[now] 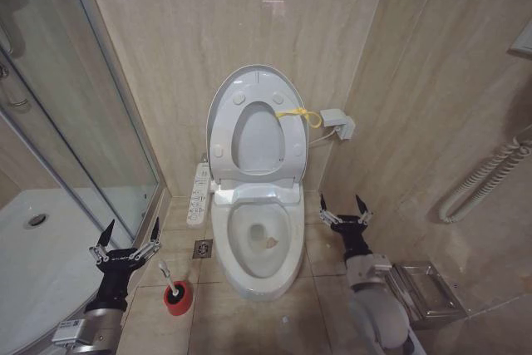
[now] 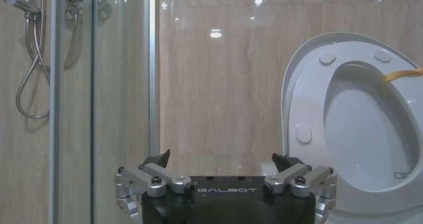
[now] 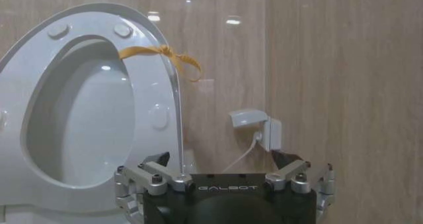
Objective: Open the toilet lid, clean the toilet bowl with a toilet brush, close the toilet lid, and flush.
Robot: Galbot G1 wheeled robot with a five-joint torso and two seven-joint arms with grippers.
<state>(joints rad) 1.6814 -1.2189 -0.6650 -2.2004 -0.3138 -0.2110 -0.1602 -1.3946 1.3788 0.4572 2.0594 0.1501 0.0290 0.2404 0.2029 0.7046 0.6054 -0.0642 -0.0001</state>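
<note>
The left gripper (image 1: 127,240) is held spread near the toilet brush (image 1: 172,286); the right gripper (image 1: 347,212) is spread too. The toilet lid (image 1: 218,110) is raised; brushing the toilet bowl (image 1: 254,243), closing and flushing remain.

Walls: beige stone-look tiles (image 1: 191,31), glossy, ceiling-light glints | Floor: beige tiles (image 1: 249,322), square drain (image 1: 203,248) | Shower: glass enclosure (image 1: 75,114), white tray (image 1: 41,263), hose (image 2: 29,85) | Fittings: white wall box (image 1: 341,125) with cable, coiled hose (image 1: 486,176), steel wall box (image 1: 426,291)
</note>
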